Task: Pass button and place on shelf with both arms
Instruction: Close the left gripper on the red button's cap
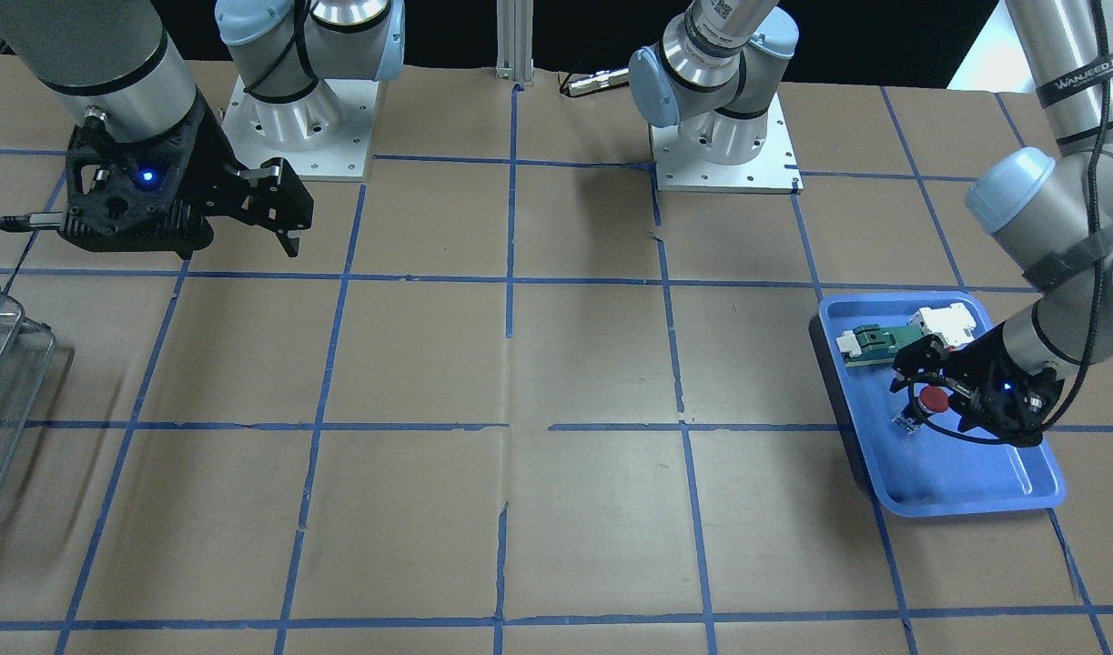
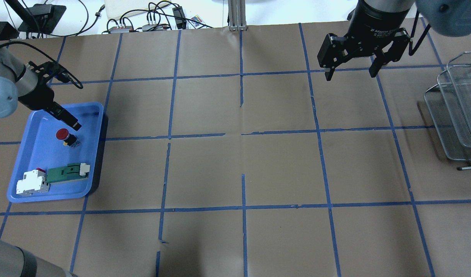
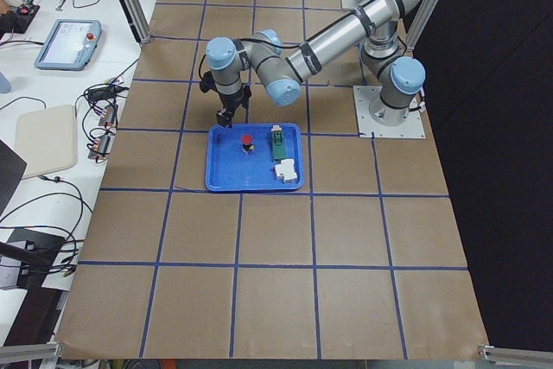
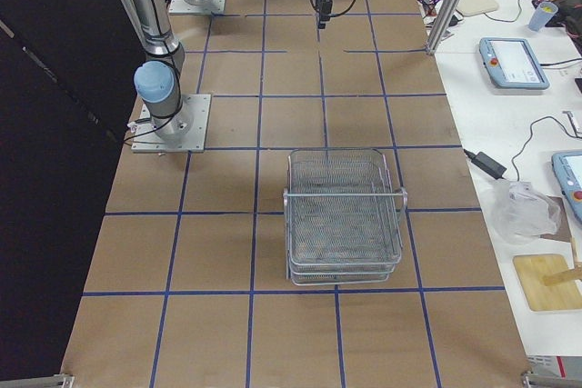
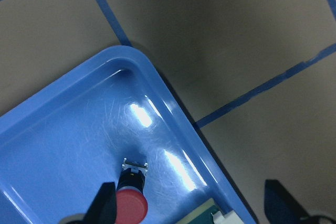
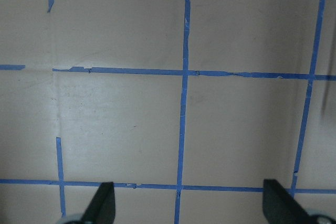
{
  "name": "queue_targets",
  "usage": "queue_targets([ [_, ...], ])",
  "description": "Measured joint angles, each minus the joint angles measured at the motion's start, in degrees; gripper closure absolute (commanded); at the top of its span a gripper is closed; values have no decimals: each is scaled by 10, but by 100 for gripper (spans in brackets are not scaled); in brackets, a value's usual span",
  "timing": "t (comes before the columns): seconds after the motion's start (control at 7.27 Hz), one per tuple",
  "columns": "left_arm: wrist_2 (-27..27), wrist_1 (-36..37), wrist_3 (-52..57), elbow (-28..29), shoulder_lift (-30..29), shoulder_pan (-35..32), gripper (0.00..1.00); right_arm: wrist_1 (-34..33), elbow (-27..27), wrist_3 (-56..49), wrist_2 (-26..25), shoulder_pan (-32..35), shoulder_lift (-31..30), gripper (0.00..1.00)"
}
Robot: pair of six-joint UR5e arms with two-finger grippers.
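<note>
Left gripper [image 5: 191,209]: fingers spread wide and empty, tips pointing down, hanging over a corner of the blue tray [image 5: 68,150].
Button [image 5: 130,203]: in the tray below the gripper, untouched. It is off-centre, close under one finger [image 5: 103,205] rather than midway between the two.
Button's long axis: upright, with the red cap on top and the black body and metal terminals below. In the wrist view the axis runs across the line joining the fingers, so a squeeze would likely meet the body's sides.
Coming move: by my reading, a small sideways shift toward that finger to centre the button, then a descent.
Circuit board [image 2: 66,174]: green with a white block, in the same tray, beyond the button from the gripper.
Nearer arm: the left, plainly.
Right gripper [image 2: 351,73]: fingers apart and empty, above bare table, well apart from the button.
Shelf [image 2: 456,107]: wire rack on the right gripper's side, far from the tray.
</note>
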Motion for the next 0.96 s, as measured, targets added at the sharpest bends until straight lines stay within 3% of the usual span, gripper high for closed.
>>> queue_targets([
  [0.28,-11,22,30,-24,-5,25,0,-1,1,0,0,0,0,0],
  [0.41,-21,26,29,-28,-6,28,9,-2,1,-1,1,0,0,0],
  [0.69,-27,31,29,-31,-9,28,74,-5,1,2,3,-1,1,0],
  [0.96,-26,37,35,-31,-10,28,95,-19,2,4,3,-1,2,0],
])
